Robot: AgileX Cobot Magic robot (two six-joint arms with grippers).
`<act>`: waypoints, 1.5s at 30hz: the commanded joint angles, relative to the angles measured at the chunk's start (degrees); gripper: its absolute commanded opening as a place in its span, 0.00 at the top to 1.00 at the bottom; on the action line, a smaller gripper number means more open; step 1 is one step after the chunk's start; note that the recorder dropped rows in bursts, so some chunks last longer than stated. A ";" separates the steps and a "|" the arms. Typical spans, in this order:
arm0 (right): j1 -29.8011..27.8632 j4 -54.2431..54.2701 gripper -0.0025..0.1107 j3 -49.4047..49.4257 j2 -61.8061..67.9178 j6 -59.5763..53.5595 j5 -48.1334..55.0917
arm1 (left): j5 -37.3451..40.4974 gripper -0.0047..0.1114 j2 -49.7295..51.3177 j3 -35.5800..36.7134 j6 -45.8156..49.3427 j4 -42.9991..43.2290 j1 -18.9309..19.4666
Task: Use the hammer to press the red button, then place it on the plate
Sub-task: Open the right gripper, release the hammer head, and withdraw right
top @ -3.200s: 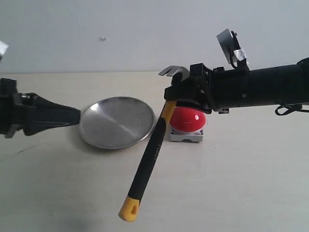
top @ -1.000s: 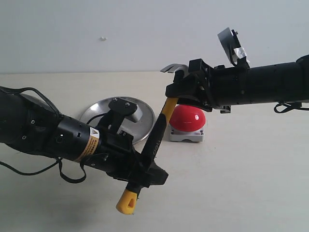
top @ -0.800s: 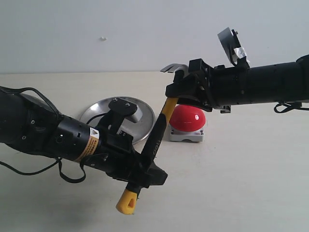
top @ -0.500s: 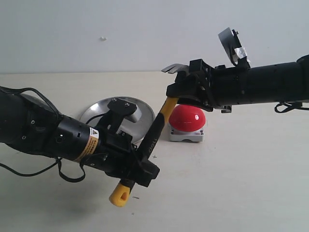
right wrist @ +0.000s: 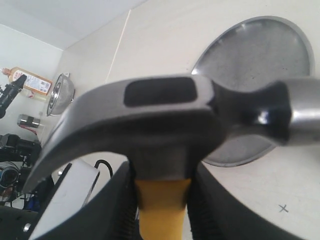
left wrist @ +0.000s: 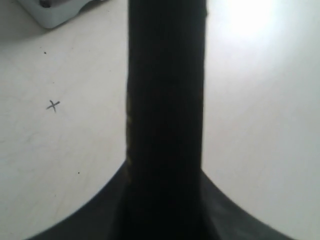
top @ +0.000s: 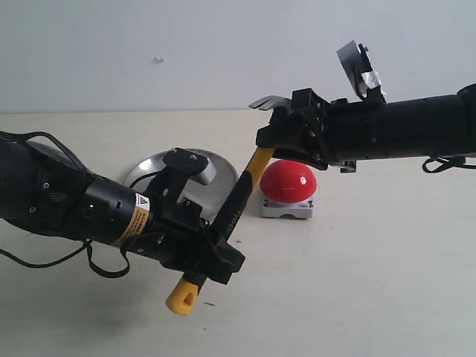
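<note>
Hammer (top: 236, 202) is held off the table (top: 357, 268), slanting from its head at the far side down to the yellow end at near left. Right gripper (top: 286, 140) is clamped on the yellow neck below the head. Left gripper (top: 214, 256) is clamped on the lower black handle. Red button (top: 291, 180) sits below the right gripper, clear of the head. Plate (top: 217, 182) lies left of the button, partly hidden.

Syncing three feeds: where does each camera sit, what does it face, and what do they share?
Exterior: off the arms, facing the wall; shows both arms, left claw, right claw, hammer, plate, red button.
Left wrist: on left arm, looks along the hammer handle to the table; claw edges show.
Right wrist: on right arm, faces hammer head, plate beyond; claw fingers show.
Shared: the hammer.
</note>
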 commanded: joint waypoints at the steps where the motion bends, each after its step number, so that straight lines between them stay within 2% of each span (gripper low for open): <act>1: 0.10 1.87 0.98 -0.87 -0.84 -0.29 1.78 | -0.21 0.96 -2.72 -0.23 -0.50 0.08 0.79; 8: 0.10 1.87 0.96 -0.87 -0.84 -0.03 1.50 | -0.21 0.96 -4.40 -0.23 -1.73 1.40 1.29; 10: 0.10 1.87 0.91 -0.87 -0.84 0.11 1.40 | -0.21 0.96 -4.40 -0.23 -1.73 1.40 1.29; 15: 0.10 1.87 0.67 -0.87 -0.84 2.11 1.52 | -0.21 0.96 -4.40 -0.35 -1.73 1.09 1.29; 24: 0.10 1.87 0.45 -0.87 -0.84 3.08 1.35 | -0.36 0.96 -4.40 -1.14 -1.96 0.97 1.29; 34: 0.10 0.44 0.44 -0.76 -1.56 7.88 -2.32 | -0.26 0.96 -6.23 -2.59 -3.48 0.23 1.56; 38: -0.03 -4.85 0.44 -0.76 -4.52 11.87 -4.69 | -0.66 0.96 -6.23 -2.59 -4.29 0.28 3.05; 45: -0.03 -18.09 0.44 -0.76 -8.79 21.39 -8.59 | -0.66 0.96 -6.23 -2.59 -4.30 0.76 3.18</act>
